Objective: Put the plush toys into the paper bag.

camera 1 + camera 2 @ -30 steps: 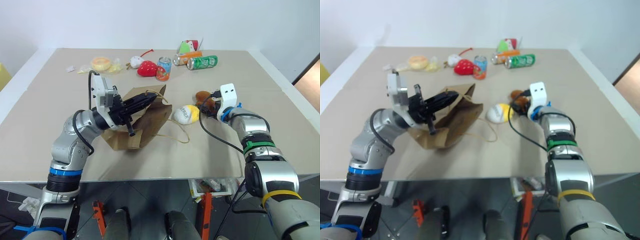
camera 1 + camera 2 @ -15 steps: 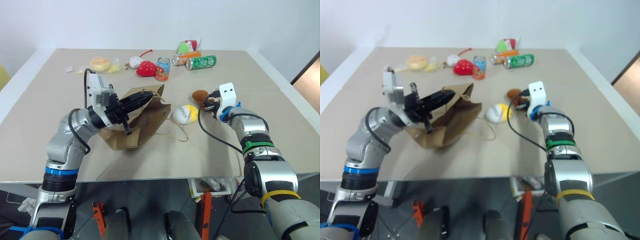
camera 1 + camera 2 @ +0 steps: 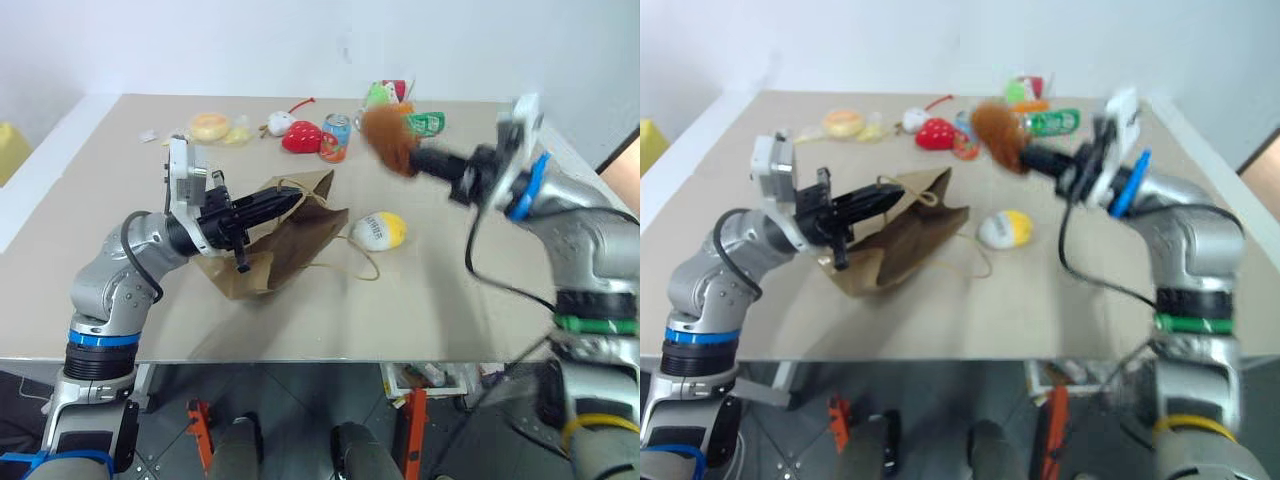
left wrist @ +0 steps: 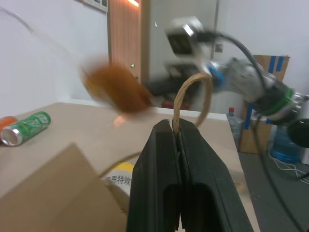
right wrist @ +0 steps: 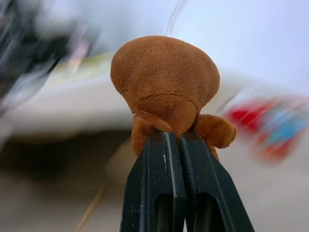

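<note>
Brown toy in the air, bag held ready

The table (image 3: 450, 300) carries the bag (image 3: 285, 240), lying on its side, mouth toward the right arm. The left gripper (image 4: 176, 140) pinches its handle (image 4: 193, 94). The right gripper (image 5: 176, 137), clamped on the brown toy (image 3: 388, 138), hangs above and right of the mouth. The white toy (image 3: 378, 231) lies just beside the bag.

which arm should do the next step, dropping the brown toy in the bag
Right. The right gripper is shut on the brown plush toy, held in the air above the table. The left gripper is shut on the paper bag handle, lifting its mouth.
</note>
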Tool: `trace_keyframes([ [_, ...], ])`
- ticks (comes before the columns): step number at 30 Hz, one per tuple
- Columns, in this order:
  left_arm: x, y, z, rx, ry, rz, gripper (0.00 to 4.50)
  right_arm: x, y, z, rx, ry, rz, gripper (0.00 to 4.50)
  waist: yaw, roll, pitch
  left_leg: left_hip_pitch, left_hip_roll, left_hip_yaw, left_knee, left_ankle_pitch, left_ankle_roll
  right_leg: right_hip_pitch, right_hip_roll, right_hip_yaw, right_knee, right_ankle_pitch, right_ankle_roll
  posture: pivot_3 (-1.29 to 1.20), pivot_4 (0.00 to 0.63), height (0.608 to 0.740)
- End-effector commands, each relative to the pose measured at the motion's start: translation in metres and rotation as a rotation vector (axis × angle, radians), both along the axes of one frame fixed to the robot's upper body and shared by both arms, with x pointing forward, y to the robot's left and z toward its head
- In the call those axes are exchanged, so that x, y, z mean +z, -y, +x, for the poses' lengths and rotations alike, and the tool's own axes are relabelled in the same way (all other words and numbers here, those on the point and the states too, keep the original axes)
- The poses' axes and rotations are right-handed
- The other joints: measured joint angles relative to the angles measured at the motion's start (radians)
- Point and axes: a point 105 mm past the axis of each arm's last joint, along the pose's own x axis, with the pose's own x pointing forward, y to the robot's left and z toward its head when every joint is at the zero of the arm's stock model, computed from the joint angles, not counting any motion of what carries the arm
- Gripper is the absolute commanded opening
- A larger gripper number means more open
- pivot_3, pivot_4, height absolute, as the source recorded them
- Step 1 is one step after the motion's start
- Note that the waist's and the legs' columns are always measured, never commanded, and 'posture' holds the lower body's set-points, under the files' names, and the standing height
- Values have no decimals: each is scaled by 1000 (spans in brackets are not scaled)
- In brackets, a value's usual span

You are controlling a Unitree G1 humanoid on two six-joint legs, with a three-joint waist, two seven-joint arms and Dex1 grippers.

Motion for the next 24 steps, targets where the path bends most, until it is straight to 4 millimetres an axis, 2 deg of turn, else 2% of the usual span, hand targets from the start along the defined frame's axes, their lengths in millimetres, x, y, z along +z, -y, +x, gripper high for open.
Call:
trace_keyframes([
  [1,13,0,-7,-11,53,-22,0,2,-7,-11,52,41,-120,49,-8,0,0,0,0,0,2,0,0,0,0,0,0,0,-4,0,150,740],
  [10,16,2,-6,-14,69,-31,0,-16,-27,-16,146,74,-316,49,-14,0,0,1,0,0,6,0,0,1,0,0,0,5,-5,0,150,740],
  [12,16,3,-6,-15,72,-29,0,-22,-23,-18,153,64,-356,49,-14,0,0,2,0,0,6,0,0,1,0,0,0,5,-5,0,150,740],
  [15,14,5,-7,-19,71,-26,0,-23,-6,-16,122,68,-401,49,-11,0,0,1,0,0,6,0,0,1,0,0,0,3,-4,0,150,740],
  [18,11,7,-8,-30,69,-17,0,-30,-3,-24,158,70,-482,49,-11,0,0,0,0,0,6,0,0,1,0,0,0,2,-3,0,150,740],
  [22,11,9,-7,-36,70,-19,0,-37,3,-24,147,73,-539,49,-11,0,0,1,0,0,5,0,0,0,0,0,0,1,-3,0,150,740],
  [24,11,10,-7,-40,70,-22,0,-26,8,-12,75,112,-497,49,-13,0,0,1,0,0,5,0,0,0,0,0,0,2,-4,0,150,740],
])
